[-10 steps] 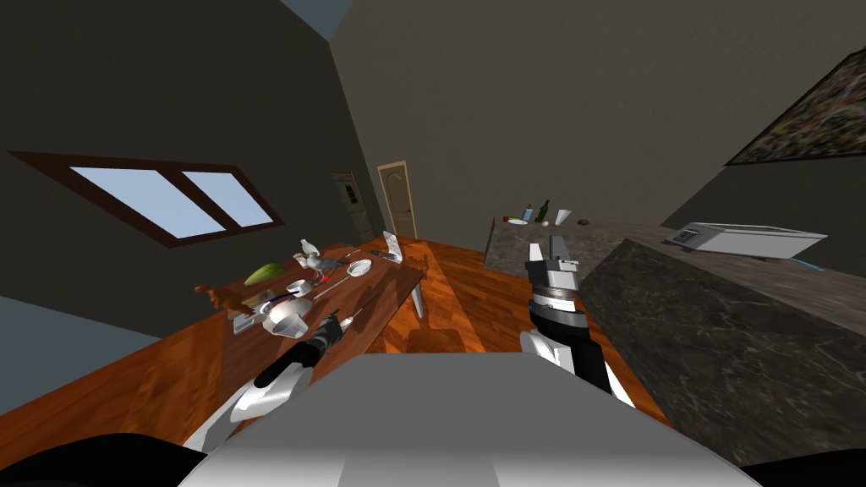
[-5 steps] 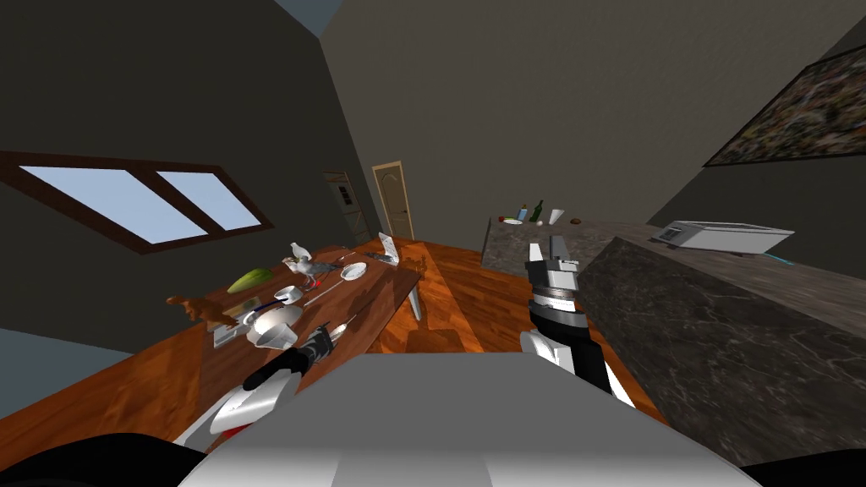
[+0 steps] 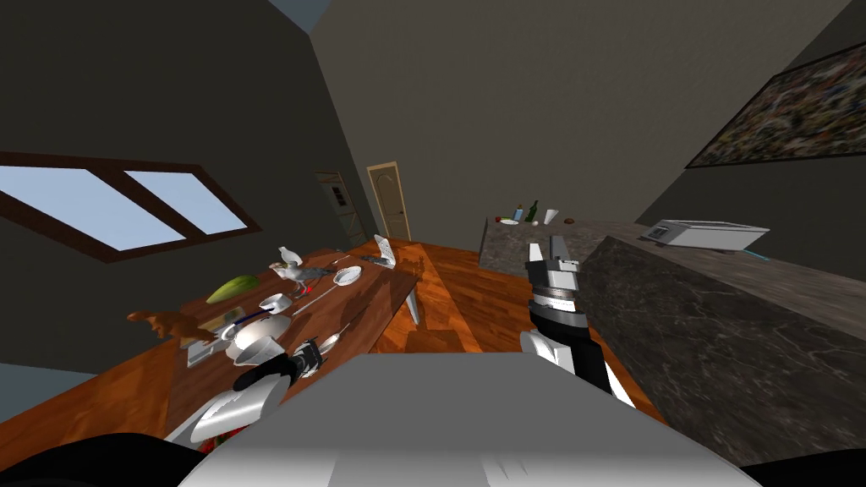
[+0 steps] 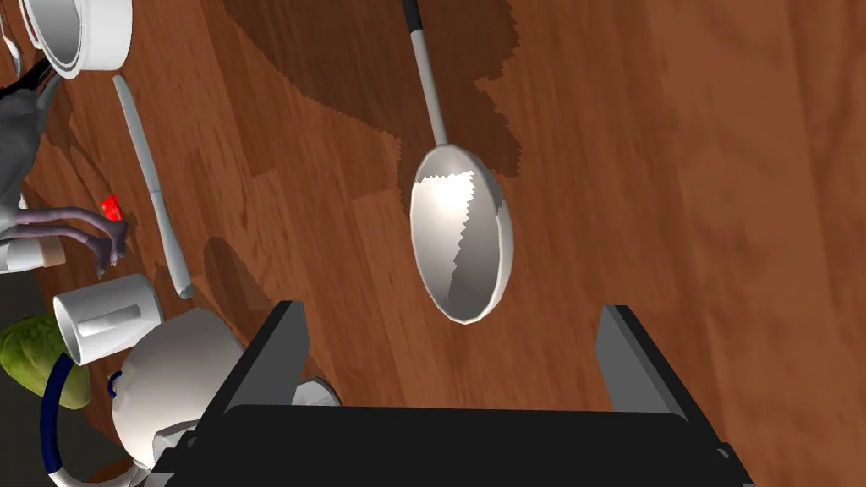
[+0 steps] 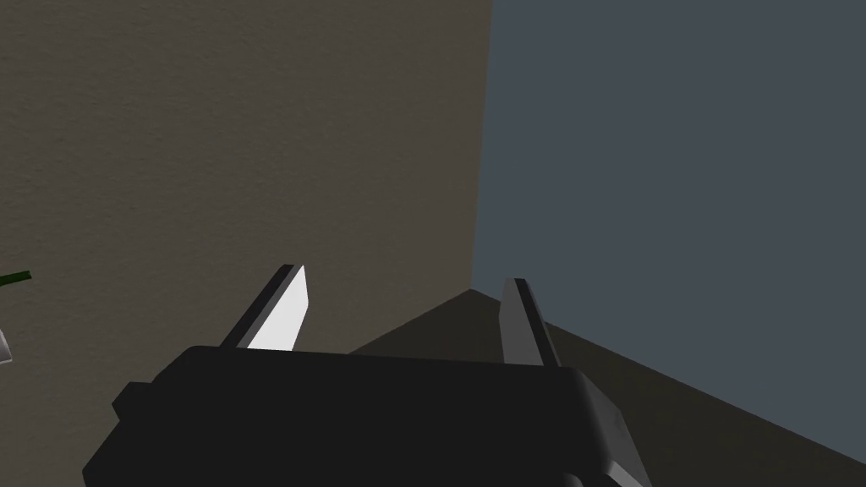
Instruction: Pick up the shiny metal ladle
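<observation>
Ladle [image 4: 461, 245] lies flat on wooden table [image 4: 693, 169], bowl near end, handle running toward far side. Left gripper [image 4: 452, 338] hovers over bowl, fingers [image 4: 283, 347] spread wide, nothing between them, not touching ladle. Left of ladle: table knife [image 4: 152, 203], white mug [image 4: 106, 317], white teapot [image 4: 173, 393]. Right gripper [image 3: 548, 251] raised beside stone counter [image 3: 719, 338], fingers spread, empty. Progress, judged: approach about done; descent, closing on ladle and lift all left.

Beneath the left gripper [image 4: 450, 309] we saw a wooden table [image 4: 676, 169]; beyond it stood dark walls [image 3: 507, 101] and a window [image 3: 76, 203], with a stone counter [image 3: 719, 338] well apart to its right.
</observation>
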You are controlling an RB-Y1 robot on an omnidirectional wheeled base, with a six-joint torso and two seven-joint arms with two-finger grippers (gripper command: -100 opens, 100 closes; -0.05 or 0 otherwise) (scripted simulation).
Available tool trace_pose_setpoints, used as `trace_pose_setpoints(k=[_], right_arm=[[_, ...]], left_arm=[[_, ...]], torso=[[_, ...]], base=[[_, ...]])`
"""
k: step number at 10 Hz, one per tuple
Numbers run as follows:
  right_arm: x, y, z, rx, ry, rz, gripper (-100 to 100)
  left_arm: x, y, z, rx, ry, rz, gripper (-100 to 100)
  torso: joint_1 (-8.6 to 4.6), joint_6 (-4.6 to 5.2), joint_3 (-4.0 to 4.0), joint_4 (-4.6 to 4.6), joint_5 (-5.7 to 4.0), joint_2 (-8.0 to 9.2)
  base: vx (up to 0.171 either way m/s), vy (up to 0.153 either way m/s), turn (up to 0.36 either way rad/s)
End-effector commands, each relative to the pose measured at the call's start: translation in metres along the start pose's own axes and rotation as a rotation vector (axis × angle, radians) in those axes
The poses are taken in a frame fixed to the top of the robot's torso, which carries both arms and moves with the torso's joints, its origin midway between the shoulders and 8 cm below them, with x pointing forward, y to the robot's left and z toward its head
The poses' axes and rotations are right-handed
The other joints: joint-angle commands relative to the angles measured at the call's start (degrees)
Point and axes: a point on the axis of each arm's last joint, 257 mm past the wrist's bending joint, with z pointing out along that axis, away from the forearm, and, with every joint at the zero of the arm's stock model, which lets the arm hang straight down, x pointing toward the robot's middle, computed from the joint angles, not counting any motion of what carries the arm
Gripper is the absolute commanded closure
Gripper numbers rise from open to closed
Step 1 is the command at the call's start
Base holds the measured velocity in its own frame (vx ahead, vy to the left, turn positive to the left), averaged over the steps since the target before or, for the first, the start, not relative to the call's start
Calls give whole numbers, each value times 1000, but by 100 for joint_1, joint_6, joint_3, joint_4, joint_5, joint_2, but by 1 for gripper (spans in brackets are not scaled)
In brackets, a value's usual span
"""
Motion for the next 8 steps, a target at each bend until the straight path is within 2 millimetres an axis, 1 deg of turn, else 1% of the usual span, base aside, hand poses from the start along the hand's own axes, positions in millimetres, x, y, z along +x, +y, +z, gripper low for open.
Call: trace_pose_setpoints(k=[1, 2, 4, 5, 7, 8], right_arm=[[0, 0, 0, 0, 0, 0, 0], [0, 0, 0, 0, 0, 0, 0], [0, 0, 0, 0, 0, 0, 0], [0, 0, 0, 0, 0, 0, 0], [0, 0, 0, 0, 0, 0, 0], [0, 0, 0, 0, 0, 0, 0]], left_arm=[[-19, 8, 3, -44, -41, -31, -100], [-37, 16, 3, -85, -83, -72, -100], [-67, 28, 0, -149, -155, -152, -100], [-68, 31, -1, -159, -162, -152, -100], [-93, 44, -6, -218, -226, -227, -100], [-93, 45, -7, -221, -229, -227, -100]], torso=[[0, 0, 0, 0, 0, 0], [1, -2, 0, 0, 0, 2], [-11, 1, -5, -2, -2, -10], [-12, -1, -11, -5, -3, -19], [-9, 0, -5, -2, -2, -8], [-14, 0, -10, -4, -2, -16]], base=[[70, 15, -43], [61, 0, -56], [125, -22, -111], [98, 2, -23], [107, -14, -84], [97, -7, -28]])
